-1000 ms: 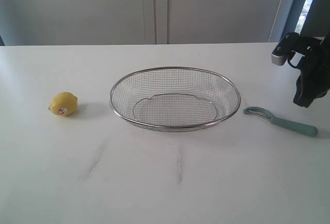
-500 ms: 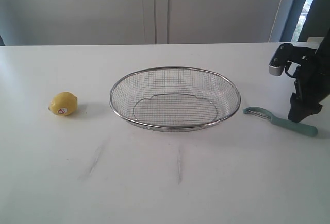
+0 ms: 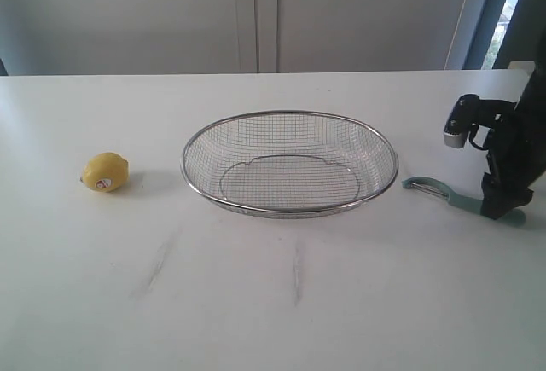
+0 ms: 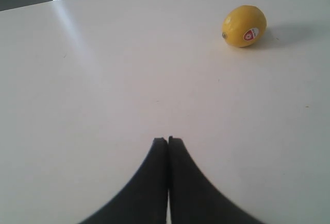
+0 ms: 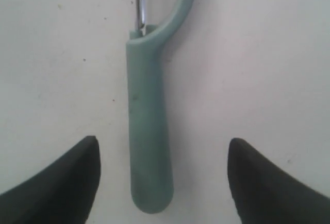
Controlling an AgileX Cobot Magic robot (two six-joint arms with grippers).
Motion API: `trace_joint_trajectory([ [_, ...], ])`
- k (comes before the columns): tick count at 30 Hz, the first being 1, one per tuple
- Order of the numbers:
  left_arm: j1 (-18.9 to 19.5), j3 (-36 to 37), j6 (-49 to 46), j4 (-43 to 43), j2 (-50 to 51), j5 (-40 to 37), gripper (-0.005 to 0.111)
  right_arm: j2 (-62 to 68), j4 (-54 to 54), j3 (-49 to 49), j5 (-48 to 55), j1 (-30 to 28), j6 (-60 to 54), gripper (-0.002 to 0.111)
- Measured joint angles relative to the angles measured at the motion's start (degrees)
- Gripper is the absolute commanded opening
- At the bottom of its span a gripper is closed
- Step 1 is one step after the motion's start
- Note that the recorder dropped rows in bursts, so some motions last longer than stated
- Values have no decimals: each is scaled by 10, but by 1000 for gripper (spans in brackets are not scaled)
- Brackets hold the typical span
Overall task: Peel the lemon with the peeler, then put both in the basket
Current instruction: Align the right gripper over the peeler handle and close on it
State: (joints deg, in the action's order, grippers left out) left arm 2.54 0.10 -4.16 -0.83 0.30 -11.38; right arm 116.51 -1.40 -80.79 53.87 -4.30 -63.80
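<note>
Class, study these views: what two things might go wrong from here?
The peeler lies flat on the table below the open right pincer: closing may nudge the slim handle aside instead of gripping it. The lemon sits loose, apart from the shut left pincer; it might roll when touched.

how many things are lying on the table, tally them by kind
lemon: 1
peeler: 1
basket: 1
total: 3
</note>
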Motion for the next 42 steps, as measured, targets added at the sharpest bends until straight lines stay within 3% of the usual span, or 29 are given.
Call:
trace_joint_trajectory([
  [17,0,0,0,0,0,0,1,36,1,1,-24,9,0,59],
  [32,0,0,0,0,0,0,1,38,14,1,0,9,40,1],
  [42,0,0,0,0,0,0,1,23,14,2,0,9,218,0],
])
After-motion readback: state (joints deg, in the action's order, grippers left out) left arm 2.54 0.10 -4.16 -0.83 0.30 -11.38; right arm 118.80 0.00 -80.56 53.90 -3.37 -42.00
